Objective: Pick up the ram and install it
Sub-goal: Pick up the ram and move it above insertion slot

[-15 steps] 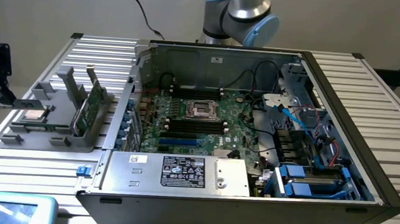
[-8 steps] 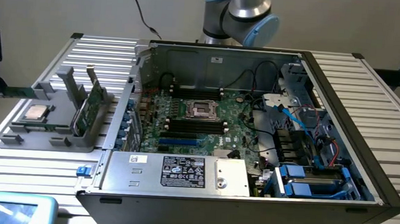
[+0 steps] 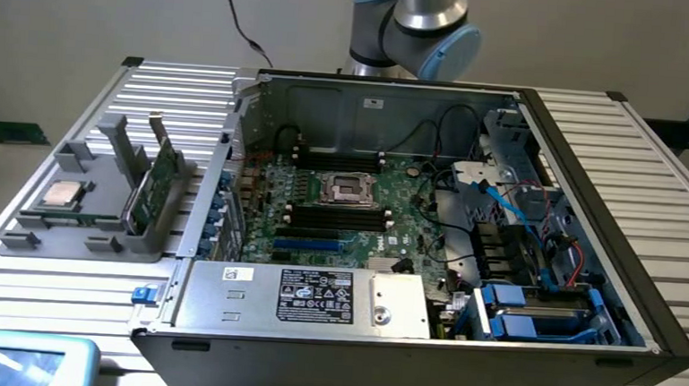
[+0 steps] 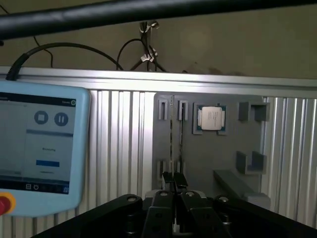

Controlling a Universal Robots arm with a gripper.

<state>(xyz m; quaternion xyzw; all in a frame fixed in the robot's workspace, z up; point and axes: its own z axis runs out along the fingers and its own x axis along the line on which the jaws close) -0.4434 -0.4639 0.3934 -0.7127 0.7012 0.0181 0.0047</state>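
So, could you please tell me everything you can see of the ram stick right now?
The ram is a long, thin green circuit board with dark chips on its face. It is held up in the air by the gripper, to the exterior view's left of the open computer case. Only the gripper touches it; it is not installed.

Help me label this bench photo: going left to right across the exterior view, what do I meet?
In order: ram in the gripper → silver processor chip → another green circuit card standing on edge → CPU socket on the motherboard → blue drive brackets → bare table slats.
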